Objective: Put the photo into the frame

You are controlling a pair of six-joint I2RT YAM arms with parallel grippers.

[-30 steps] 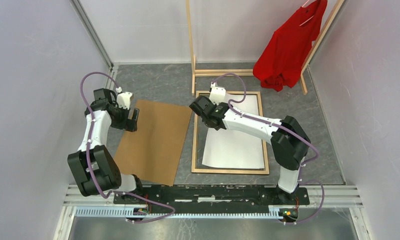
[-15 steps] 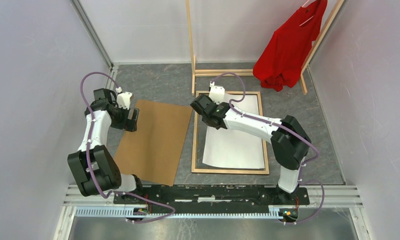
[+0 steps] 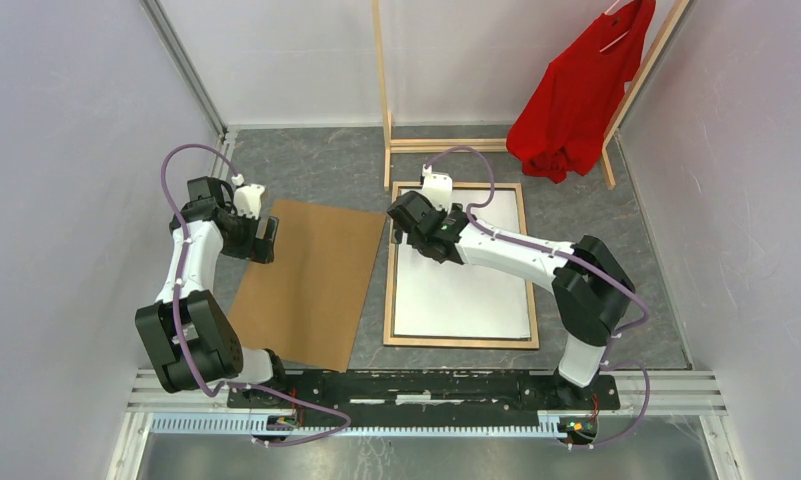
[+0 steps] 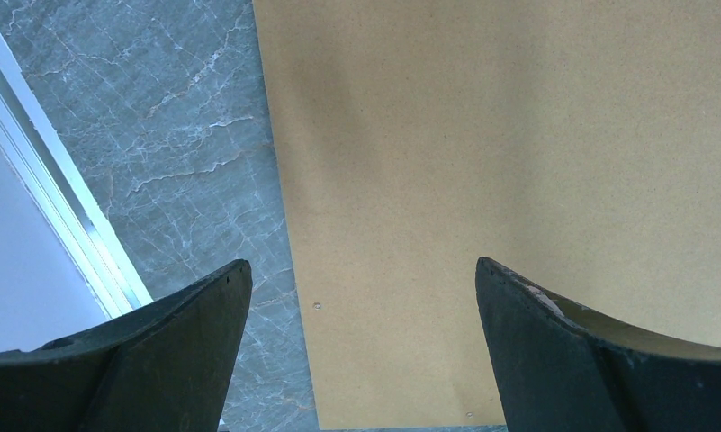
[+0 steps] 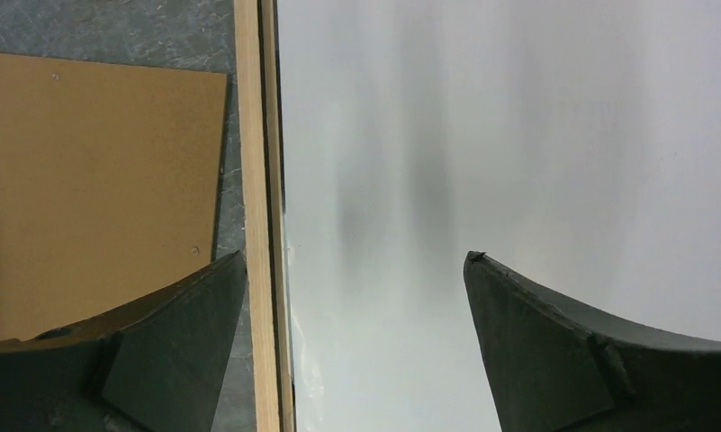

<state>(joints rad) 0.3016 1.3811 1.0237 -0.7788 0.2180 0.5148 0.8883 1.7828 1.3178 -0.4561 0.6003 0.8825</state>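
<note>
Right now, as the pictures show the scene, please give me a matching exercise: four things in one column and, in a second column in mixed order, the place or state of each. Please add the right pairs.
Column one:
1. the photo
2. the frame
3. the brown board
4. the red shirt

Column two:
A. hangs from the tall wooden rack at the far side
B. lies below the open left tool, to the left of the wooden rails
C. lies white side up within the rails
D. lies with its light wood side up

Pairs: 1-C; 2-D; 3-B; 4-A
</note>
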